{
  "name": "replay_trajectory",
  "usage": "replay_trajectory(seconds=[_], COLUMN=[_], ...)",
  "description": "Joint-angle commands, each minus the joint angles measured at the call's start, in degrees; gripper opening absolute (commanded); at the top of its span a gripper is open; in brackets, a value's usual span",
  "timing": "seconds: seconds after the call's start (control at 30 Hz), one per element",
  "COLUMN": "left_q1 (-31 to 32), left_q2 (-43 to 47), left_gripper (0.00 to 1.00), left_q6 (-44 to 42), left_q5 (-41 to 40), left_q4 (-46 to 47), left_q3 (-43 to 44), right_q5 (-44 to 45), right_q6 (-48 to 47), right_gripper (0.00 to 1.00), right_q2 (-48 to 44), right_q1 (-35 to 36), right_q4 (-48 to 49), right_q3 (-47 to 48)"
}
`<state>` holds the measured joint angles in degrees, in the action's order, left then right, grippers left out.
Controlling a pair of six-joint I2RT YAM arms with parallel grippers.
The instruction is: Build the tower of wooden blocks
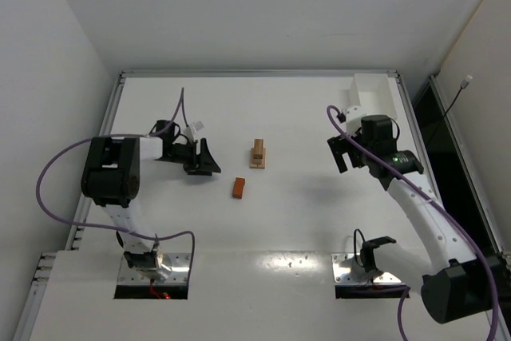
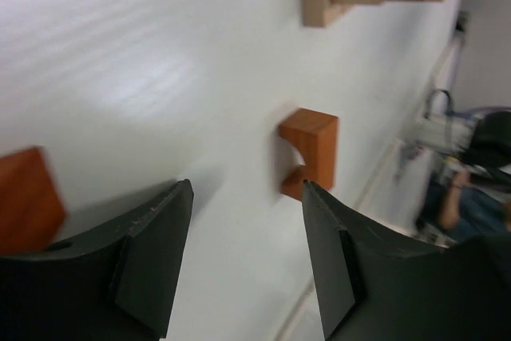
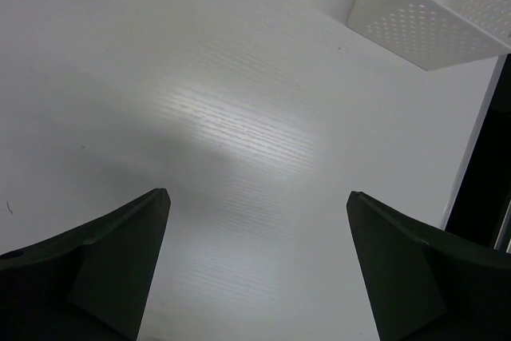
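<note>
Tabletop [image 1: 303, 221], white. Perforated white box [image 1: 375, 93] at its far right corner, with the right gripper [image 1: 343, 153] nearby, spread wide and empty. Wood block tower [image 1: 257, 153] at centre, well apart from both claws. Left gripper [image 2: 243, 189], spread and empty, faces an orange arch block [image 2: 307, 153].

The stack of blocks [image 1: 257, 154] is pale tan, the loose blocks [image 1: 239, 188] reddish-orange, the surface [image 1: 303, 213] plain white, the box [image 3: 399, 29] white with a dotted hole pattern, the cables [image 1: 40, 185] purple.
</note>
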<state>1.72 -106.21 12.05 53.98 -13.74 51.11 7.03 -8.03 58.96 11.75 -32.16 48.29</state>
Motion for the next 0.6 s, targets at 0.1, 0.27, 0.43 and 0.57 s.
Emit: replay_trajectory(seconds=[0.1,0.27,0.43,0.57], left_q1=[-1.36,1.35,2.41,2.94], left_q2=[10.13,24.08,34.74,37.31], left_gripper=[0.53,0.52,0.52,0.57], left_q6=[-8.62,-9.86,-3.81,-1.08], left_q5=[-13.46,-26.76,-47.09,-60.46], left_q4=[2.14,-0.68,-1.2,-6.81], left_q3=[-0.22,2.24,2.24,3.19], right_q5=[-6.21,-10.1,-8.78,-11.6], right_q6=[-0.84,-2.87,10.36,14.89], right_gripper=[0.86,0.74,0.6,0.44], right_q2=[1.77,5.89,11.96,18.02], right_q1=[3.27,13.11,23.38,29.8], right_q4=[1.22,0.7,2.28,3.5], right_q3=[4.0,6.64,7.95,10.93])
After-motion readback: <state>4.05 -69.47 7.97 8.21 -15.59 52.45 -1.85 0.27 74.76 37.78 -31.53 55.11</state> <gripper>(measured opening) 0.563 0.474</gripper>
